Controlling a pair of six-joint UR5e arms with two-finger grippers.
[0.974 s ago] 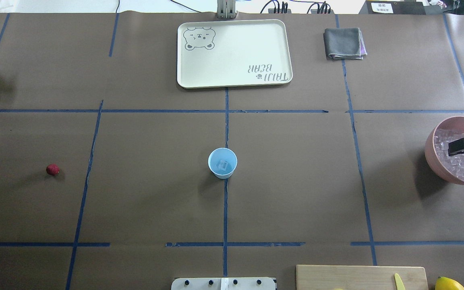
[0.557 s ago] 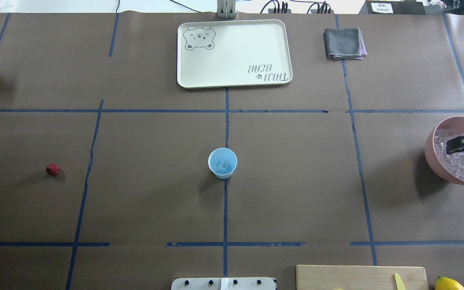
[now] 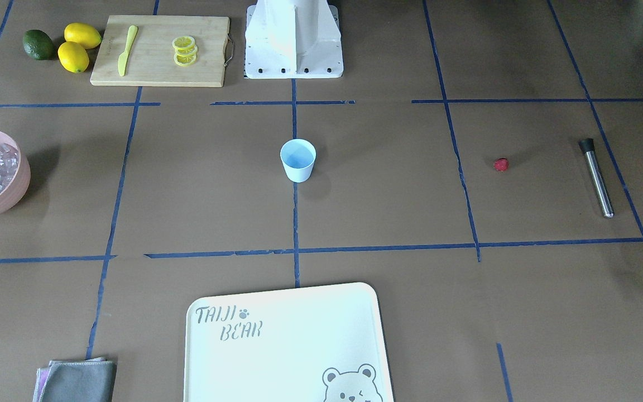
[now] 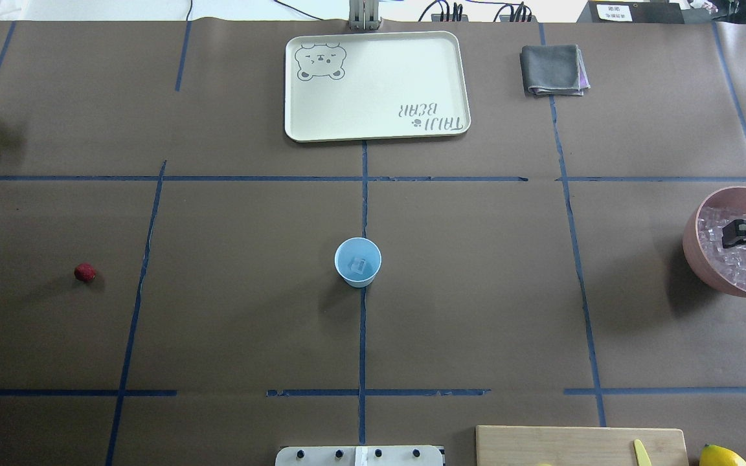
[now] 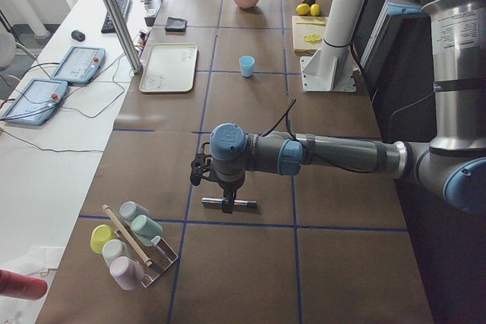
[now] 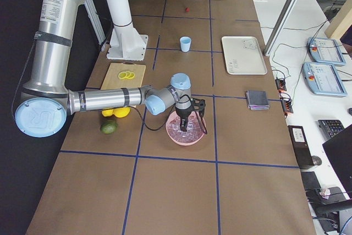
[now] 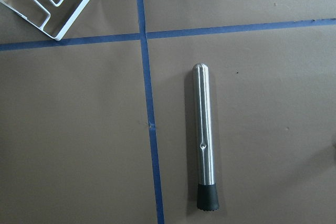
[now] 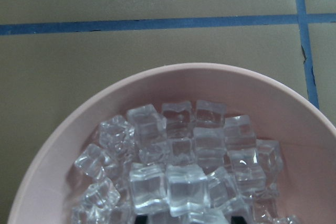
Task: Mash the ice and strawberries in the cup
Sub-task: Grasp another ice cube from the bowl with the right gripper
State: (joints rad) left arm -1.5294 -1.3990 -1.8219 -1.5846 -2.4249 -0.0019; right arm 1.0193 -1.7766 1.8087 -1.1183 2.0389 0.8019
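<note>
Two grippers to cover, so going left to right: the left gripper (image 5: 225,193) hangs pointing down over a steel muddler (image 7: 203,145) with a black rubber end, which lies flat on the brown paper right under it. Only the side camera catches that gripper, so I honestly can't tell whether it's spread or closed, but it doesn't touch the muddler. Ahead of it and out to its left sits a wire rack (image 5: 163,256) with pastel cups (image 5: 144,227) lying in it. Off to that gripper's right is the strawberry (image 4: 85,272), alone on the table, near it but apart. The light-blue cup (image 4: 357,261) stands upright roughly midway between the two grippers, well apart from both, with one cube of ice (image 4: 359,265) in the bottom. Past the cup, farther from the robot, lies a cream bear tray (image 4: 379,84), and a folded grey cloth (image 4: 553,70) lies ahead and left of the right gripper (image 4: 732,236). That one is down inside a pink bowl (image 4: 695,252) heaped with ice cubes (image 8: 184,182). Its jaws stand apart with cubes between the tips, so it's spread fairly wide and I don't see it clamping anything. Back toward the robot from it is a wooden cutting board (image 3: 159,67) with a yellow knife (image 3: 126,47) and lemon slices (image 3: 185,50). Next to the board are two lemons (image 3: 73,57) and a dark green fruit (image 3: 38,44).
</note>
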